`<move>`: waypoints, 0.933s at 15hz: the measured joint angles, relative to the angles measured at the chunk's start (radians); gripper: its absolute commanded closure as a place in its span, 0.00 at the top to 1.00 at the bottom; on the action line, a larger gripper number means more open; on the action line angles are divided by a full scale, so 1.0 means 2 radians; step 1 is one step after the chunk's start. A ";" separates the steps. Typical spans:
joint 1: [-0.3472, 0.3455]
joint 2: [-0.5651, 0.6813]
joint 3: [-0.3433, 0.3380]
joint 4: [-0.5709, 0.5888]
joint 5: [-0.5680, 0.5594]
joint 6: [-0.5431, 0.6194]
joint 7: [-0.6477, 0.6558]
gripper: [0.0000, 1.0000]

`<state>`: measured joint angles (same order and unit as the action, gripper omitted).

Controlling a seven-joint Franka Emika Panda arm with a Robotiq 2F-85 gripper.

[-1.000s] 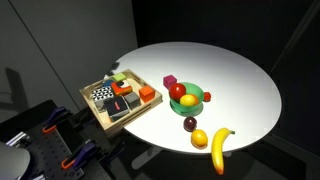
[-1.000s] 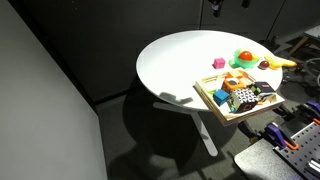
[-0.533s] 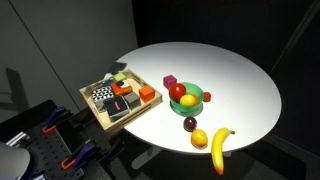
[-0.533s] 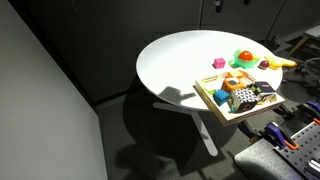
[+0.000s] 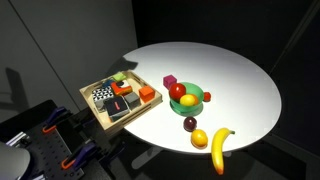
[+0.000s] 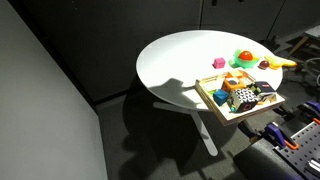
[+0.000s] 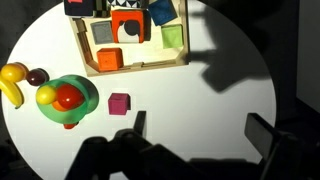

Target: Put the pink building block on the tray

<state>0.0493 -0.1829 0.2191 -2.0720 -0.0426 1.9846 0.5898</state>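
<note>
The pink building block (image 5: 170,81) is a small magenta cube on the white round table, beside the green bowl; it also shows in an exterior view (image 6: 218,63) and the wrist view (image 7: 119,102). The tray (image 5: 98,118) is a shallow light-wood square at the table's edge, holding several coloured blocks; it shows in an exterior view (image 6: 204,94) and the wrist view (image 7: 135,68) too. My gripper (image 7: 200,128) is open and empty, high above the table, with the pink block off to one side of its fingers.
A green bowl (image 5: 190,103) holds a red fruit and a yellow one. A banana (image 5: 219,148), a yellow fruit and a dark fruit lie near the table edge. A small red fruit lies by the bowl. Bare white tabletop (image 7: 210,60) lies under the gripper.
The arm's shadow on the table has shifted slightly. The block, tray and fruit have not moved.
</note>
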 measured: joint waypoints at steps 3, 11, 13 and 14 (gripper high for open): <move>0.000 0.022 -0.014 0.012 0.019 0.009 -0.021 1.00; -0.001 0.086 -0.056 0.044 0.046 0.018 -0.089 1.00; -0.001 0.105 -0.067 0.054 0.046 0.018 -0.102 1.00; -0.002 0.114 -0.072 0.059 0.046 0.018 -0.107 1.00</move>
<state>0.0451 0.0450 0.0759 -1.9549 0.0492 2.0201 0.3764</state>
